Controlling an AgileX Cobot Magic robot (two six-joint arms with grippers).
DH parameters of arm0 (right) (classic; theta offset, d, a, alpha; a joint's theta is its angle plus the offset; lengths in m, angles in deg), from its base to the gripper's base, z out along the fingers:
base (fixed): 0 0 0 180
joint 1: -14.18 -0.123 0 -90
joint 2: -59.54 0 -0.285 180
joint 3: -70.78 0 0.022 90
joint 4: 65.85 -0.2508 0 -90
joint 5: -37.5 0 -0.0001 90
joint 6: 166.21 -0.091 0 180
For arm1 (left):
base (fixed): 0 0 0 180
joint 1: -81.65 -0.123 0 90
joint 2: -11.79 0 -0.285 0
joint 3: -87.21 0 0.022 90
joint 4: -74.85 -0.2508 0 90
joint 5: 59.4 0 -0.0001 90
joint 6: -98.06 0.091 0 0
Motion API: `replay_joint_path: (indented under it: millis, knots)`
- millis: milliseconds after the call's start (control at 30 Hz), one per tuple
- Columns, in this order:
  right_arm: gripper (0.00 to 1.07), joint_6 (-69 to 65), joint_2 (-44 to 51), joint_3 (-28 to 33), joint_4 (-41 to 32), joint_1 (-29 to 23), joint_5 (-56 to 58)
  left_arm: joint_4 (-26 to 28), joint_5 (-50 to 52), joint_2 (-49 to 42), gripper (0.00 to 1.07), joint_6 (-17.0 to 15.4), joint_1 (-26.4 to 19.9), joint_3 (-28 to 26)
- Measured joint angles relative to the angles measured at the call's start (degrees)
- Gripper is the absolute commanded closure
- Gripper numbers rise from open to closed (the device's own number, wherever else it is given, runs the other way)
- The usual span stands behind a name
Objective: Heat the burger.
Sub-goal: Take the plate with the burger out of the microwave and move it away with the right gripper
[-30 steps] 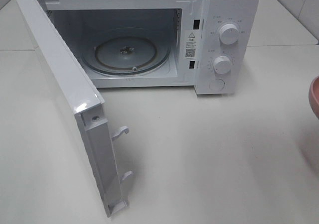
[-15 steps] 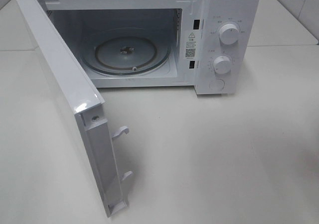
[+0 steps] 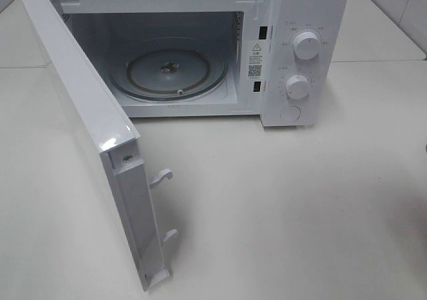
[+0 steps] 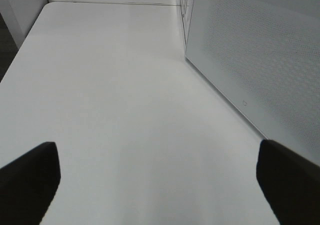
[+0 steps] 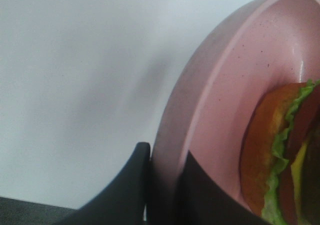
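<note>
The burger (image 5: 272, 150), with brown bun, green lettuce and red and yellow filling, lies on a pink plate (image 5: 225, 85) in the right wrist view. My right gripper (image 5: 162, 190) is shut on the plate's rim, one dark finger on each side of it. Neither plate nor right gripper appears in the exterior high view. My left gripper (image 4: 160, 185) is open and holds nothing; its fingers (image 4: 27, 180) hover over the white table beside the outer face of the microwave door (image 4: 260, 60).
A white microwave (image 3: 300, 20) stands at the back of the table with its door (image 3: 87, 127) swung wide open toward the front left. Its glass turntable (image 3: 170, 73) is bare. Two knobs (image 3: 307, 45) sit on its right panel.
The pink plate's edge, seen at the right border of the exterior high view a second ago, has moved out of that view. Nothing else has shifted.
</note>
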Motion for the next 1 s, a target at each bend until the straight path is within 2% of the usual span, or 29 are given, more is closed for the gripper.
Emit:
replay_joint_path:
  millis: [633,733,800,1000]
  knots:
    - [1.04,-21.26,-23.66,-6.65,5.79,0.69,-1.89,0.00,0.00,0.00,0.07,0.00,0.00,0.00]
    - [1.03,-23.49,-27.04,-6.82,6.42,2.75,-2.58,0.00,0.00,0.00,0.07,0.00,0.00,0.00]
    - [1.03,-26.24,-31.91,-6.82,6.88,6.02,-4.58,0.00,0.00,0.00,0.07,0.00,0.00,0.00]
    - [1.03,-28.88,-36.15,-6.93,8.59,9.22,-8.08,0.00,0.00,0.00,0.07,0.00,0.00,0.00]
